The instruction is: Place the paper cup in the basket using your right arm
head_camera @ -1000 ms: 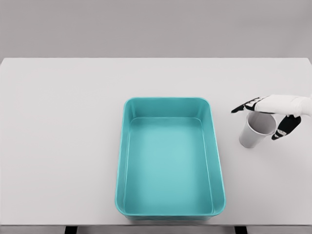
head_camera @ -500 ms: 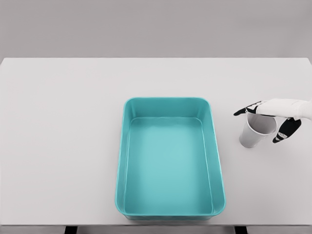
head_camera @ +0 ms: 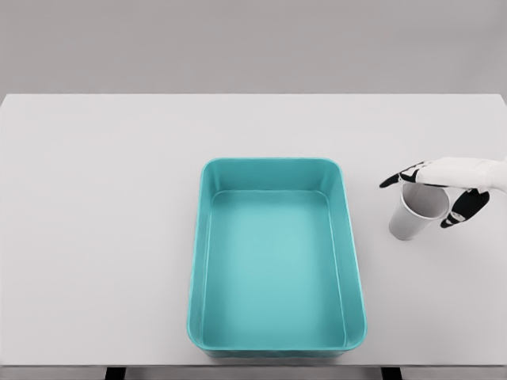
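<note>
A white paper cup (head_camera: 411, 220) stands on the white table (head_camera: 103, 237), to the right of the teal basket (head_camera: 204, 261). My right hand (head_camera: 432, 192) comes in from the right edge and hovers over the cup's rim. Its black-tipped fingers (head_camera: 398, 176) reach across the rim's far side, and the thumb (head_camera: 463, 206) sits by the near right side. The fingers are extended on both sides of the rim, not clamped on it. The basket is empty. My left arm is out of view.
The basket's right wall (head_camera: 352, 253) lies a short way left of the cup. The table's front edge runs just below the basket, and its right edge is close behind the hand.
The right hand has settled slightly lower over the cup's rim and shifted a little. The cup and the basket stay where they were.
</note>
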